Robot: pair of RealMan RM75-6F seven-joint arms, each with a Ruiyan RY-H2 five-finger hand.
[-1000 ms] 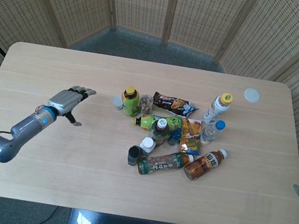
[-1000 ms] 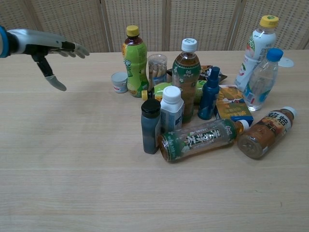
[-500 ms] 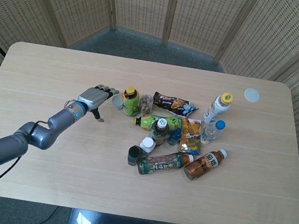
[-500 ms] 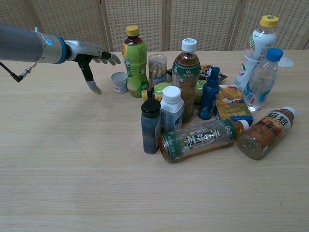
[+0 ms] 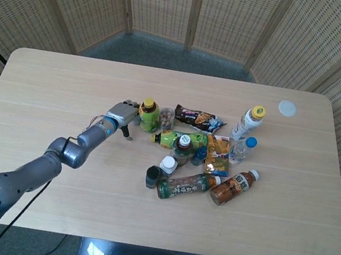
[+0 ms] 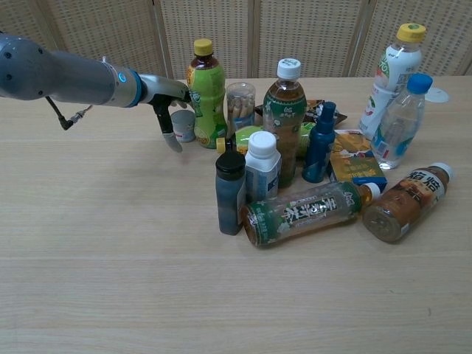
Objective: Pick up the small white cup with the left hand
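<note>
Reach step: left robot hand (image 6: 168,99) open over small white cup (image 6: 183,125), upper left of frame, beside green bottle (image 6: 206,94). Next: close w/o knocking bottle.

Bottles: ten.
- Seven upright: green bottle (image 6: 205,92) far left, tea bottle (image 6: 285,118) in the centre, blue spray bottle (image 6: 320,144), white-capped bottle (image 6: 262,166), black-capped bottle (image 6: 230,193), blue-capped clear bottle (image 6: 402,122) and yellow-capped clear bottle (image 6: 391,70) far right.
- Three lying: green lying bottle (image 5: 175,140), green-labelled bottle (image 6: 310,212) nearest, brown bottle (image 6: 405,201) near right.

Jars: one clear jar (image 6: 240,107).
Cups: one small white cup (image 6: 183,125).
Snack packets: two, dark packet (image 5: 199,117) and orange packet (image 5: 219,155).
White discs: one white disc (image 5: 287,108), far right.
Hands: one, the left hand (image 5: 121,112).
</note>
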